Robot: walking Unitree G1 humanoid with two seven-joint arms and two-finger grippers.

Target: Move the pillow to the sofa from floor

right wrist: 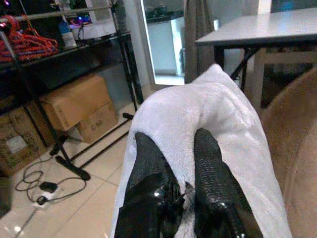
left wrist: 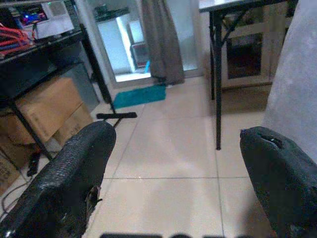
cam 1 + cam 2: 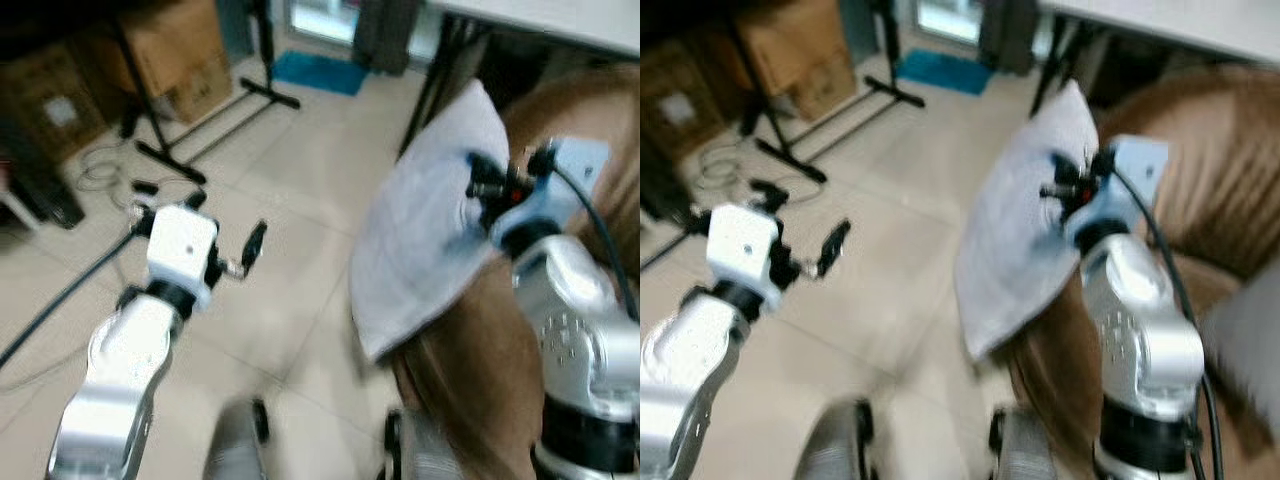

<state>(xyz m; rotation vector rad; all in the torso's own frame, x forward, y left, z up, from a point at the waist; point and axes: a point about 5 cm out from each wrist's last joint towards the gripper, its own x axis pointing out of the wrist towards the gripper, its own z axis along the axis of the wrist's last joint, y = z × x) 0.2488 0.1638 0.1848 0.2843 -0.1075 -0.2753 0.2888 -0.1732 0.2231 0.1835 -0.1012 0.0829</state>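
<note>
Two hands: the right hand [image 1: 185, 148] pinches the white pillow [image 3: 430, 220], held off the floor against the brown sofa's [image 3: 470, 370] edge; the left hand [image 2: 178, 168] hovers wide open, empty.

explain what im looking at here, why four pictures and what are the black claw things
This is a walking humanoid robot seen through its own cameras. Two pictures come from a stereo camera on its head, looking down at its silver arms. The other two come from a camera on each wrist, looking along that arm's two black fingers; those are the claws.

The right gripper is pinched on a pale grey pillow, holding it up off the tiled floor beside a brown sofa. The left gripper is open and holds nothing, stretched out over the floor.

Around it are cardboard boxes, a black stand with cables, and a table. The head pictures are blurred.
</note>
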